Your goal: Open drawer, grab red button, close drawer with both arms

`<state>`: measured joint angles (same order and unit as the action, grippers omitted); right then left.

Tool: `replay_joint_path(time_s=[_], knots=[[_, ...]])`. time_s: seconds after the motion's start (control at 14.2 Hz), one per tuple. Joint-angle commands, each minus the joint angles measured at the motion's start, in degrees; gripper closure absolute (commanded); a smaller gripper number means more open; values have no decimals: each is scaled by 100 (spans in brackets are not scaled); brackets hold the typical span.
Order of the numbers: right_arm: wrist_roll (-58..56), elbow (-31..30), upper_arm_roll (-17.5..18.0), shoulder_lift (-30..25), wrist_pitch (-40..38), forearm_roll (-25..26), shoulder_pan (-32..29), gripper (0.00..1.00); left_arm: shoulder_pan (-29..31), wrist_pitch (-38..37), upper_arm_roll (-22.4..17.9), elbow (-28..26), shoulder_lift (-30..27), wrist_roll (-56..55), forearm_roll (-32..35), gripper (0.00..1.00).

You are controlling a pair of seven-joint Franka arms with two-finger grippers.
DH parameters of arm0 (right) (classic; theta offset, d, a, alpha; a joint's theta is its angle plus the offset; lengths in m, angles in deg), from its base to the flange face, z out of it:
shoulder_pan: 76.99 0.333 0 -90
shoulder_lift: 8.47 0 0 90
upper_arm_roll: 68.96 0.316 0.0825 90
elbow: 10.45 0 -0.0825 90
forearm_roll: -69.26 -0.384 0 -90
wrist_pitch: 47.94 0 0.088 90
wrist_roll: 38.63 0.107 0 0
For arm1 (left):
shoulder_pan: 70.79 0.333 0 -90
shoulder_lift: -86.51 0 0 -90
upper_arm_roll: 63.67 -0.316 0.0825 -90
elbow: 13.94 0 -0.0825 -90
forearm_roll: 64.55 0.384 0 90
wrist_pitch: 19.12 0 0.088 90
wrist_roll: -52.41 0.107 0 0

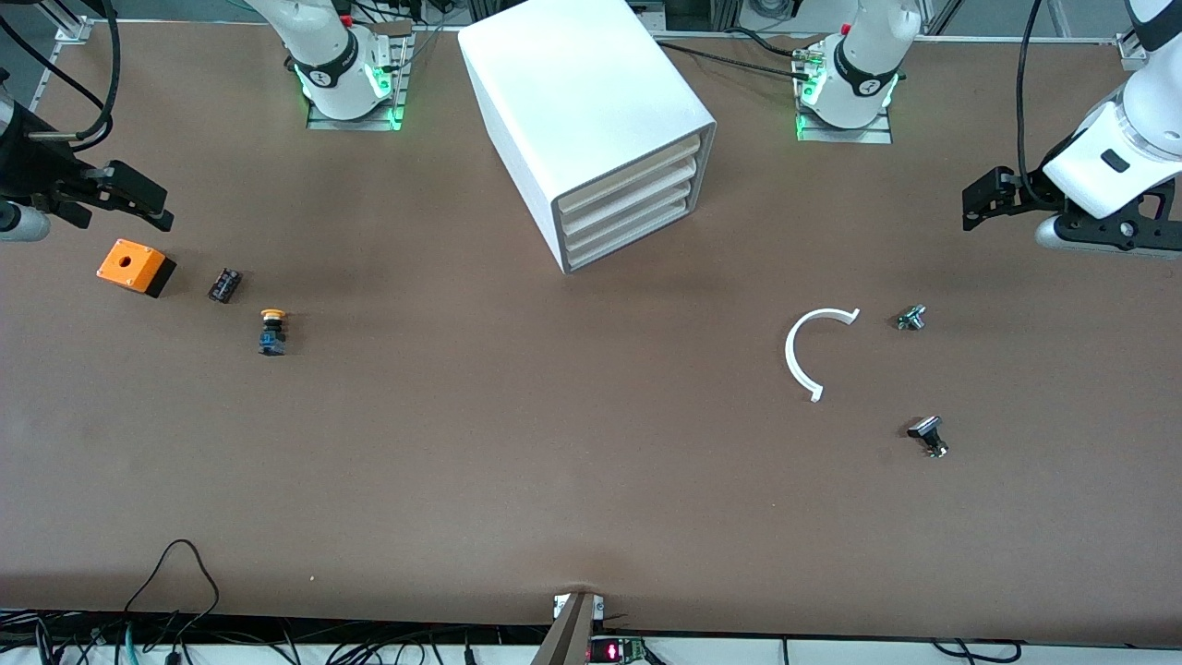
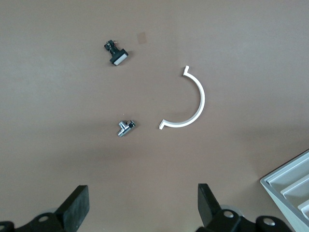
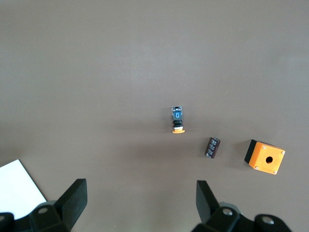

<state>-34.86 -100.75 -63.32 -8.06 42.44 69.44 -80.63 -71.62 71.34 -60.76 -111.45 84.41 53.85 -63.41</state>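
The white box cabinet (image 1: 572,83) stands at the table's middle, near the arm bases. Its four stacked tray drawers (image 1: 628,199) are all shut and face the front camera at an angle. A corner of the drawer stack shows in the left wrist view (image 2: 289,186). The red-capped button is out of view. My left gripper (image 1: 971,205) hangs open and empty over the left arm's end of the table, also shown in its wrist view (image 2: 143,203). My right gripper (image 1: 164,211) hangs open and empty over the right arm's end, high above the table.
Beside the orange box lie a small black part (image 1: 224,284) and a yellow-capped button (image 1: 272,332). Toward the left arm's end lie a white half ring (image 1: 808,351), a small metal part (image 1: 911,318) and a black-and-silver part (image 1: 928,434).
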Motion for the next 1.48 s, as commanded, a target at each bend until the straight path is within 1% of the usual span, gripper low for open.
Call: replay_joint_path(time_s=[0.0,0.21,0.28,0.42,0.57,0.71,0.78,0.85,0.92,0.99,1.06,1.13,1.34,1.41], knots=[[-43,3,60,-6,-161,35,-5,0,3,-474,-28,215,113,-3,-384,1],[-16,12,69,117,-223,17,143,0,38,-1413,-28,346,131,41,-877,1],[44,20,69,117,-214,26,283,0,21,-1695,-28,364,148,41,-1270,1],[263,21,69,195,-171,17,565,0,47,-2162,-28,364,358,58,-2123,1],[911,21,60,406,-65,88,1021,0,56,-2260,-37,277,526,67,-2792,1],[1274,47,69,556,-30,61,1285,0,47,-2243,-28,128,727,102,-3328,1],[1493,151,60,670,14,70,1478,0,-31,-2208,-19,22,815,189,-3496,1],[1756,274,60,819,32,27,1524,0,-41,-2008,50,-179,860,434,-3602,1],[1959,371,68,968,58,-9,1559,0,-23,-1701,190,-416,904,854,-3943,1],[2030,424,69,1057,163,-192,1629,0,-23,-1359,218,-749,939,1276,-4303,1],[2170,425,60,1083,259,-559,1638,0,-32,-1025,235,-1048,983,1741,-4681,1],[2372,425,60,1127,321,-798,1638,0,-41,-795,244,-1242,1044,2190,-4954,1],[2795,442,95,1268,471,-826,1875,0,-32,-652,297,-1306,1710,3446,-5429,3],[2926,503,104,1355,506,-835,1910,0,-32,-635,314,-1410,1922,3729,-5571,10]])
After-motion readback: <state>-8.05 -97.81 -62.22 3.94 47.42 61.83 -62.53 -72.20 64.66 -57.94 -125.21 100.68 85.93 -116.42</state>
